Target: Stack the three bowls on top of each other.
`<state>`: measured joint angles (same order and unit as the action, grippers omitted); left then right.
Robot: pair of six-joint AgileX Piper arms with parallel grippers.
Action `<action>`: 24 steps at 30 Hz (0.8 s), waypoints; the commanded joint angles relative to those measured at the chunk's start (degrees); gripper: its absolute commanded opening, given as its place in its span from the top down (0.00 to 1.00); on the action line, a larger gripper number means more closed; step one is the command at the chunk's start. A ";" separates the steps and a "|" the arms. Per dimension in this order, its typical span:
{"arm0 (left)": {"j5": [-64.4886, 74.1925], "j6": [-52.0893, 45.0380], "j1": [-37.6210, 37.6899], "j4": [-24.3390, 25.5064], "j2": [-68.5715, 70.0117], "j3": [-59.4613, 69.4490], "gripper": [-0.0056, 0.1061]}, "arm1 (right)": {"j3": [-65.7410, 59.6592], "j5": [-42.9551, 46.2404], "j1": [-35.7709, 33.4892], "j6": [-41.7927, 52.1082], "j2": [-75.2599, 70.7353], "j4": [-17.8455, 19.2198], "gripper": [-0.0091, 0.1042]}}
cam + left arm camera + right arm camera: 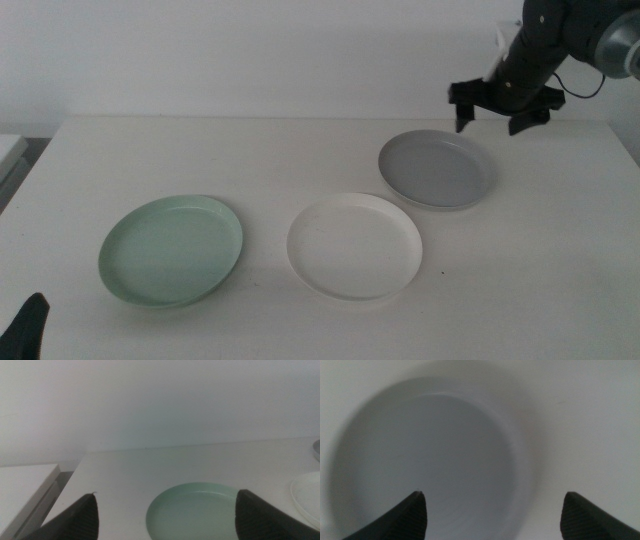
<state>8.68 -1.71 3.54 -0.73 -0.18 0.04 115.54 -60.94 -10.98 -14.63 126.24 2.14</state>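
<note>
Three bowls sit apart on the white table (pixel 560 250), none stacked. Mint green bowl (pixel 171 249) at the near left, white bowl (pixel 354 245) in the middle just right of it, grey bowl (pixel 436 168) farther back and to the right; the white and grey rims are close but not touching. Right gripper (pixel 494 117) hangs in the air over the far right edge of the grey bowl, jaws spread wide, holding nothing. The right wrist view looks straight down into the grey bowl (pixel 427 465), with the two dark jaws wide apart, one over the bowl's inside, the other over bare table past the rim. Left gripper (pixel 25 325) waits raised at the near left corner, only a dark tip showing in the middle view. Its wrist view shows its jaws also wide apart and empty, the mint green bowl (pixel 192 510) lying ahead between them, and the white bowl's (pixel 307 497) edge off to one side.
</note>
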 commanded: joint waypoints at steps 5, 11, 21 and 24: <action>-0.78 0.14 -0.08 -0.11 0.18 -0.04 0.11 | 10.08 -3.60 4.67 2.78 9.84 -0.55 0.35; -0.78 0.25 -0.08 -0.11 0.18 -0.04 0.11 | 13.09 -3.22 5.12 3.52 15.29 -0.84 0.39; -0.78 0.25 -0.08 -0.11 0.18 -0.04 0.11 | 13.09 -3.38 5.12 3.62 17.97 -1.37 0.56; -0.78 0.25 -0.08 -0.11 0.18 -0.04 0.11 | 13.09 -3.49 5.12 3.76 18.06 -1.37 0.66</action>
<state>8.68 -1.60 3.54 -0.73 -0.18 0.04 128.34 -63.96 -6.22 -11.52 143.92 0.00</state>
